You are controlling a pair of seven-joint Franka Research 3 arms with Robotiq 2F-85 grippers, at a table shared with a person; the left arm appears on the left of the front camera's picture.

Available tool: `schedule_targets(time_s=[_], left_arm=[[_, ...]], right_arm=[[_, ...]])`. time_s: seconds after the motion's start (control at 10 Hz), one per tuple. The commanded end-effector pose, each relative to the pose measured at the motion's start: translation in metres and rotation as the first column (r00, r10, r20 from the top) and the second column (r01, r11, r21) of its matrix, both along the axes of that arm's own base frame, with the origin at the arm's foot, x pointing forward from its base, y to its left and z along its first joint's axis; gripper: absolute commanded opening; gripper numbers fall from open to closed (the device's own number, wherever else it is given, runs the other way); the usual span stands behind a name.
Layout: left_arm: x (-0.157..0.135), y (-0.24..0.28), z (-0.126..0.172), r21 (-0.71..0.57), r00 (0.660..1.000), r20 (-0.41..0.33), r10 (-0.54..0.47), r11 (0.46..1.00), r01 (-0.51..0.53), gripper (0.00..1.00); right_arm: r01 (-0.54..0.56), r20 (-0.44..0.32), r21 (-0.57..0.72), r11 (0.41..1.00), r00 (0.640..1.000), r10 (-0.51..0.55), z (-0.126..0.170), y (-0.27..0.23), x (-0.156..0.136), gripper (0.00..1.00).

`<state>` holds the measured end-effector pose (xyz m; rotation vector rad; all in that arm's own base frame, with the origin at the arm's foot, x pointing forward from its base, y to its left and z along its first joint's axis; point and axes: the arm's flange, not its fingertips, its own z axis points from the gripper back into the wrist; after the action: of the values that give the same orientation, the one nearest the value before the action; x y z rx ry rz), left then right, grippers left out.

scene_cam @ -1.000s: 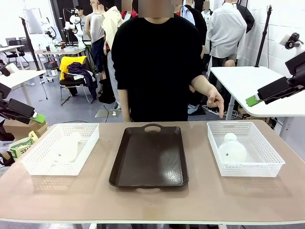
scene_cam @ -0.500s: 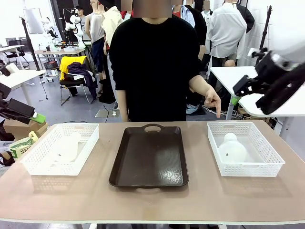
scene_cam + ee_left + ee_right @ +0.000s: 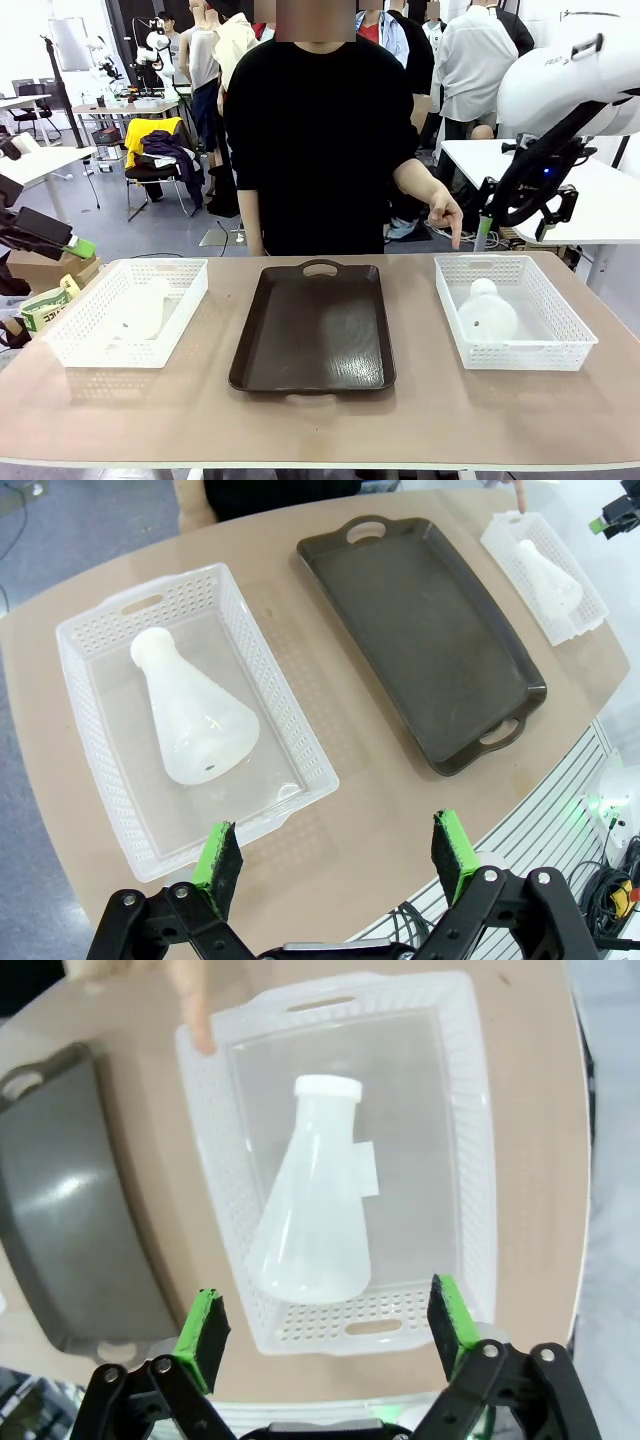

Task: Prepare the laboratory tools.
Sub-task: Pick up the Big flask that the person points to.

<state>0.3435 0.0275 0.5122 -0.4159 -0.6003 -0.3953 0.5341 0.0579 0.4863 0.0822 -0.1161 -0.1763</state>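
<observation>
Flasks [image 3: 190, 715] [image 3: 318, 1215], frosted conical, in mesh baskets [image 3: 282, 685] [image 3: 472, 1160], glossy brown tray [image 3: 420, 630], both hands [image 3: 335, 850] [image 3: 325, 1318] wide

Frosted plastic flask [image 3: 315, 1220], perforated plastic basket [image 3: 472, 1110], glossy tray [image 3: 313, 330].

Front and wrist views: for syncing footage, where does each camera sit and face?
Front: robot's side, facing across table at person; right arm shows.
Left wrist: above left basket and left flask, looking down; open left pincer.
Right wrist: above right basket and right flask, looking down; open right pincer.
Shared: both wrist views show the tray.
</observation>
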Motion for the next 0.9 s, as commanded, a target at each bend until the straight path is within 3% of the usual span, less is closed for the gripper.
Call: schedule_targets(time_s=[0.0,0.5,0.8], left_arm=[[0.000,0.003,0.000,0.004,1.000,0.005,-0.010,1.000,0.010,1.00],[0.000,0.003,0.000,0.004,1.000,0.005,-0.010,1.000,0.010,1.00],[0.000,0.003,0.000,0.004,1.000,0.005,-0.010,1.000,0.010,1.00]], right_arm=[[0.059,-0.060,-0.012,0.998,0.996,-0.060,-0.011,-0.001,0.018,1.00],[0.192,-0.059,-0.026,0.981,0.979,-0.193,-0.072,-0.007,0.028,1.00],[0.211,-0.076,-0.028,0.977,0.974,-0.213,-0.096,-0.002,0.027,1.00]])
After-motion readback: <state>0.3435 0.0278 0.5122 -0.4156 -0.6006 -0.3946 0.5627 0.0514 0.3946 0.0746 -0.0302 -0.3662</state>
